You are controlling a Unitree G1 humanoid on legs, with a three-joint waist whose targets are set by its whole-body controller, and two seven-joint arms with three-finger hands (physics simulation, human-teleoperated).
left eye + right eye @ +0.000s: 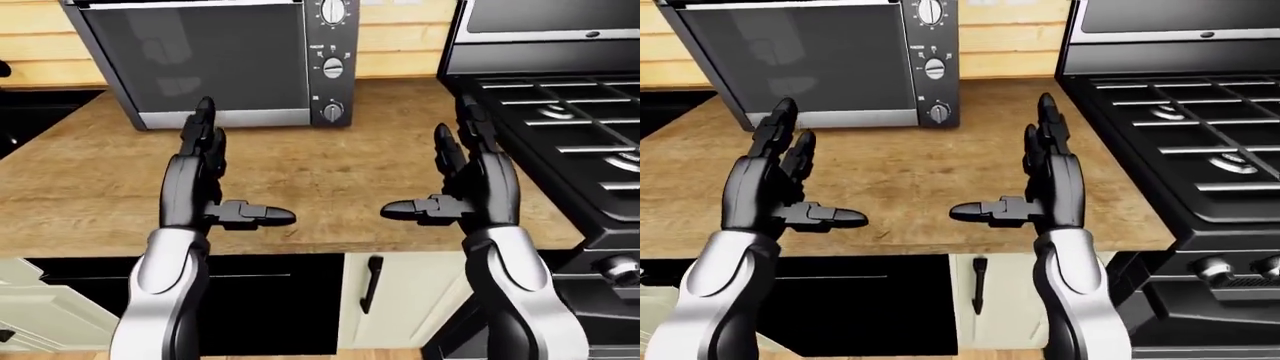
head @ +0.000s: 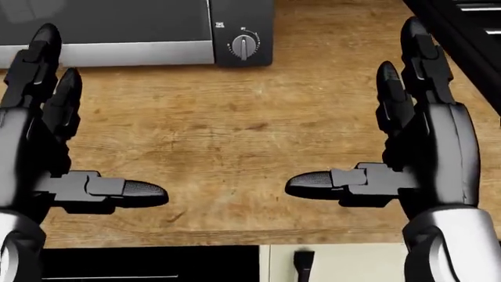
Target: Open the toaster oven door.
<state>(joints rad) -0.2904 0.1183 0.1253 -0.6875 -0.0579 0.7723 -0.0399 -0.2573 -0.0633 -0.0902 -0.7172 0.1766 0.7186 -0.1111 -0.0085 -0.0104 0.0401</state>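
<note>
The toaster oven (image 1: 215,56) stands at the top of the left-eye view on a wooden counter (image 1: 320,180). Its dark glass door (image 1: 195,60) is closed, with three knobs (image 1: 332,67) down its right side. In the head view only its lower edge (image 2: 133,53) and bottom knob (image 2: 245,46) show. My left hand (image 1: 215,176) hovers open over the counter, below the door. My right hand (image 1: 450,176) is open too, held level with it further right. Neither hand touches the oven.
A black gas stove (image 1: 575,127) fills the right side, its edge close to my right hand. Below the counter edge are a dark opening (image 1: 250,300) and a cream cabinet door with a black handle (image 1: 372,283).
</note>
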